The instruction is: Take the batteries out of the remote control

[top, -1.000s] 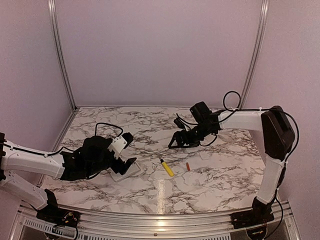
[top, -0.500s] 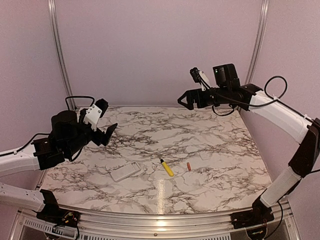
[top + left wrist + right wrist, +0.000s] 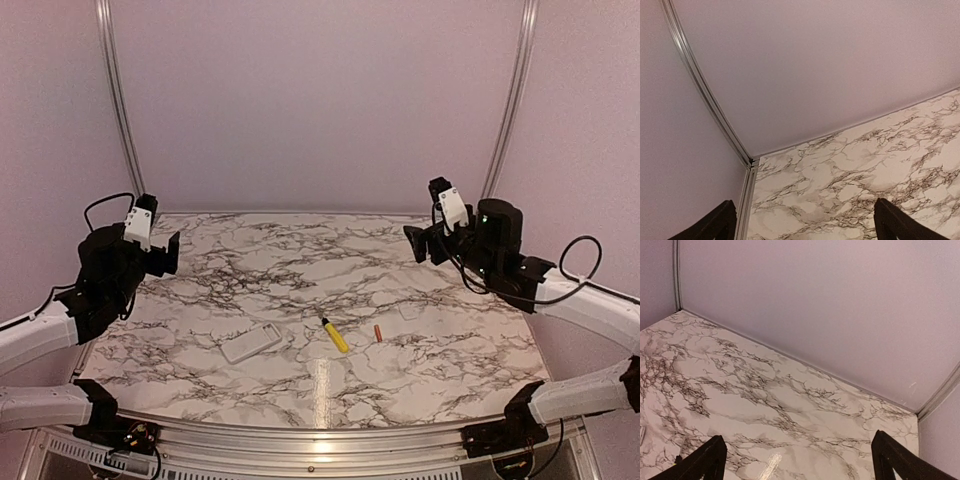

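Observation:
The white remote control (image 3: pixel 251 342) lies flat on the marble table (image 3: pixel 300 270), left of centre and near the front. One small orange-red battery (image 3: pixel 377 333) lies loose on the table to its right. No other battery shows. My left gripper (image 3: pixel 165 255) is open and empty, held up at the far left, well away from the remote. My right gripper (image 3: pixel 420 243) is open and empty, held up at the right, above and behind the battery. Each wrist view shows its own spread fingertips (image 3: pixel 715 225) (image 3: pixel 705 460) over marble, bare in the left view; the right one also shows the remote's edge and the black tip of a yellow stick at lower left.
A yellow pen-like stick (image 3: pixel 334 335) with a black tip lies between the remote and the battery. Pale walls with metal corner rails (image 3: pixel 120 110) close the table at the back and sides. The metal front rail (image 3: pixel 320 440) runs along the near edge.
Both arms have drawn away from the middle of the table: the left gripper rose and swung to the far left, the right gripper rose, then settled back to the right. The remote, stick and battery stayed put.

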### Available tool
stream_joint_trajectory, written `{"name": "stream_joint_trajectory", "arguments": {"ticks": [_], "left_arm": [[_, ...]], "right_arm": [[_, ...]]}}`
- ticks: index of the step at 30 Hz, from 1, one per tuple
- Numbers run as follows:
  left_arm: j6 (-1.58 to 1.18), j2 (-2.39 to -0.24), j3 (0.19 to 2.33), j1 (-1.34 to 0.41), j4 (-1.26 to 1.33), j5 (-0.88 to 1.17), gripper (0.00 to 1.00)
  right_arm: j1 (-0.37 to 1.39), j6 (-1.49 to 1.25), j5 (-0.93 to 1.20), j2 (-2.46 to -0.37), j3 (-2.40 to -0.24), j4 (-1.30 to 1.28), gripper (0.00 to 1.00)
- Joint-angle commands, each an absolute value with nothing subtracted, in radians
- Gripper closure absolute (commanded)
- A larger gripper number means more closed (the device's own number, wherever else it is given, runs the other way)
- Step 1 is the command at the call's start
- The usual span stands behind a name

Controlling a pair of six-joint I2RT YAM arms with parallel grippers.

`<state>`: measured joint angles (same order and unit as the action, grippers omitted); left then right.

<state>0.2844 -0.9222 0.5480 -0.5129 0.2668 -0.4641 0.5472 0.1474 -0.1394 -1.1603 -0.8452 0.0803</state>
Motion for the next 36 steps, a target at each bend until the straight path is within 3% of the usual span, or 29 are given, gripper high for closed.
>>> {"name": "stream_joint_trajectory", "arguments": {"ticks": [1, 12, 22, 25, 29, 36], "left_arm": [[0.201, -0.939, 0.434, -0.403, 0.496, -0.389, 0.01], [0.156, -1.238, 0.330, -0.198, 0.784, -0.379, 0.01], [0.107, -1.463, 0.315, -0.133, 1.072, -0.240, 0.01], [0.061, -1.477, 0.317, -0.098, 1.076, -0.222, 0.01], [0.021, -1.536, 0.239, -0.041, 1.287, -0.139, 0.01], [0.009, -1.532, 0.257, -0.032, 1.235, -0.165, 0.01]], "right_arm": [[0.552, 0.311, -0.338, -1.085, -0.672, 0.380, 0.01], [0.417, 0.158, -0.556, -1.058, -0.432, 0.569, 0.01], [0.265, 0.139, -0.444, -1.151, -0.217, 0.907, 0.01], [0.198, 0.105, -0.387, -1.221, -0.170, 1.080, 0.01], [0.141, 0.100, -0.341, -1.358, -0.162, 1.258, 0.01], [0.098, 0.115, -0.258, -1.542, -0.168, 1.441, 0.01]]}}
